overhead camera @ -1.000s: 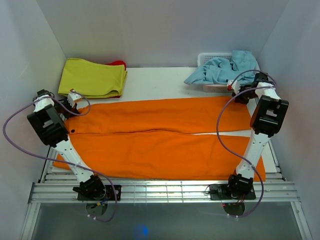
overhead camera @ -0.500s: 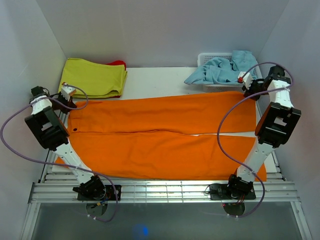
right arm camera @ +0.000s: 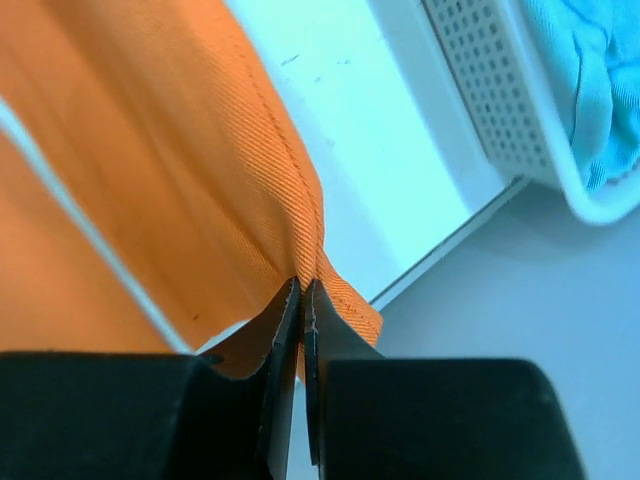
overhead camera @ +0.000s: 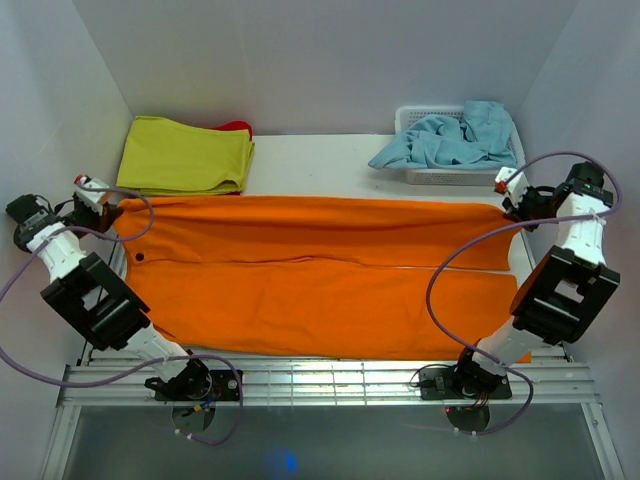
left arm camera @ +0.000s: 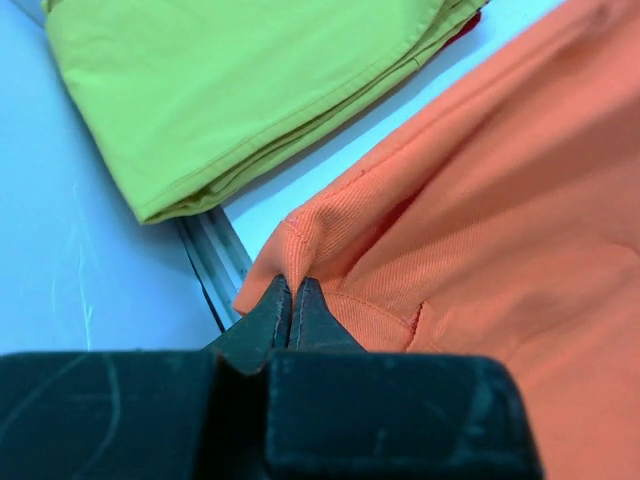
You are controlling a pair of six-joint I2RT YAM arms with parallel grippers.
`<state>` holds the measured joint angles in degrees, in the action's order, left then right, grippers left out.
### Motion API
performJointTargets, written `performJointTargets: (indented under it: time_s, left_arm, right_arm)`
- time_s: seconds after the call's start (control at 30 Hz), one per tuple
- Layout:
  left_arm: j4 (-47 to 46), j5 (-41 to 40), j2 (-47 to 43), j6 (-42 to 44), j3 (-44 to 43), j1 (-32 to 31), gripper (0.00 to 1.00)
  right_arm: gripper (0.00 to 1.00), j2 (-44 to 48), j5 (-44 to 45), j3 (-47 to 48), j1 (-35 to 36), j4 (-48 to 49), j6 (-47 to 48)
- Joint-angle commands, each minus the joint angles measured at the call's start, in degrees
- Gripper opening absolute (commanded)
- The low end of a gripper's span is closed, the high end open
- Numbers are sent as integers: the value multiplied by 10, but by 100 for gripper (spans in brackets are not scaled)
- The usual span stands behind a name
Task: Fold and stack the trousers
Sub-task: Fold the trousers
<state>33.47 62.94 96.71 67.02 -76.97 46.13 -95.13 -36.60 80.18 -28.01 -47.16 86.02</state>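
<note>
The bright orange trousers (overhead camera: 310, 265) lie spread across the table, legs running left to right, a small dark button (overhead camera: 139, 258) at the left waistband. My left gripper (overhead camera: 103, 212) is shut on the far left waistband corner (left arm camera: 290, 250) and holds it lifted at the table's left edge. My right gripper (overhead camera: 512, 203) is shut on the far leg's hem corner (right arm camera: 335, 290) and holds it up at the right edge. The far leg is stretched taut between the two grippers, above the table.
A folded yellow-green cloth (overhead camera: 185, 155) lies at the back left over something red (overhead camera: 236, 128); it also shows in the left wrist view (left arm camera: 250, 90). A white basket (overhead camera: 450, 176) with a light blue garment (overhead camera: 450, 140) stands at the back right. Side walls are close.
Both grippers have moved outward and upward, lifting the trousers' far edge. The far leg is pulled longer and tauter, its edge now raised.
</note>
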Motion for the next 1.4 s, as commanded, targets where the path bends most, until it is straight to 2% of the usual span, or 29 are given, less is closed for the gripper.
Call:
performJointTargets:
  time_s: [0.0,0.03,0.07,0.17,0.2,0.23,0.3,0.33,0.37,0.43,0.5,0.57,0.63,0.67,0.73,0.77,0.8,0.83,0.87,0.9,0.97,1.0,1.07,1.13,1.2,1.27,1.33,1.37]
  left_arm:
    - [54,77,-76,88,26,60,0]
    - [96,83,-83,110,33,87,0]
    - [124,88,-89,174,40,102,0]
    - [243,88,-98,286,66,157,0]
    - [278,85,-96,366,71,171,0]
    - [341,79,-85,403,75,202,0]
    - [403,71,-65,507,75,232,0]
    - [450,70,-42,532,71,264,0]
    - [467,64,-30,551,67,279,0]
    - [469,47,-18,568,70,307,0]
    - [469,-1,-20,601,98,320,0]
    - [469,-68,-34,671,142,333,0]
    - [469,-96,-42,738,168,352,0]
    - [468,-101,-39,745,174,359,0]
    - [469,-111,-33,739,167,363,0]
    - [468,-116,-33,741,163,366,14]
    - [469,-114,-38,745,156,377,38]
    - [469,-111,-42,751,151,384,38]
    - [469,-109,-47,763,146,389,53]
    - [469,-101,-59,764,136,397,62]
    - [470,-84,-76,748,123,397,74]
    - [470,-72,-86,734,118,397,75]
    - [470,-41,-119,709,110,384,77]
    - [469,-45,-141,633,107,334,77]
    - [469,-51,-149,577,107,293,77]
    - [451,-53,-161,484,110,228,77]
    - [369,-76,-173,381,116,145,75]
    - [341,-96,-183,277,129,113,74]
  right_arm:
    - [8,89,-27,-38,-52,-35,67]
    - [8,101,-32,-46,-63,-49,78]
    - [8,113,-41,-53,-85,-83,112]
    - [8,163,-41,-94,-132,-121,167]
    - [8,186,-37,-107,-145,-150,219]
    - [8,196,-33,-134,-159,-166,248]
    - [8,219,-13,-161,-207,-223,335]
    - [8,226,-7,-188,-226,-238,362]
    - [8,237,9,-203,-262,-251,386]
    - [8,246,34,-237,-290,-271,454]
    - [8,261,68,-286,-313,-271,478]
    - [8,273,90,-329,-324,-275,508]
    - [8,298,118,-359,-339,-274,542]
    - [8,305,136,-386,-358,-275,583]
    - [8,324,155,-408,-375,-273,619]
    - [12,328,167,-417,-379,-259,626]
    - [35,339,166,-422,-381,-251,623]
    - [45,343,159,-417,-384,-246,620]
    - [56,343,127,-406,-389,-246,616]
    - [72,333,109,-366,-389,-259,596]
    - [80,313,44,-316,-388,-279,566]
    - [84,301,26,-294,-387,-279,525]
    - [84,287,2,-244,-374,-279,485]
    - [83,281,-6,-226,-361,-280,435]
    - [81,266,-12,-214,-317,-280,383]
    - [78,254,-20,-202,-245,-278,271]
    - [71,233,-24,-197,-184,-274,184]
    - [68,229,-22,-202,-123,-244,77]
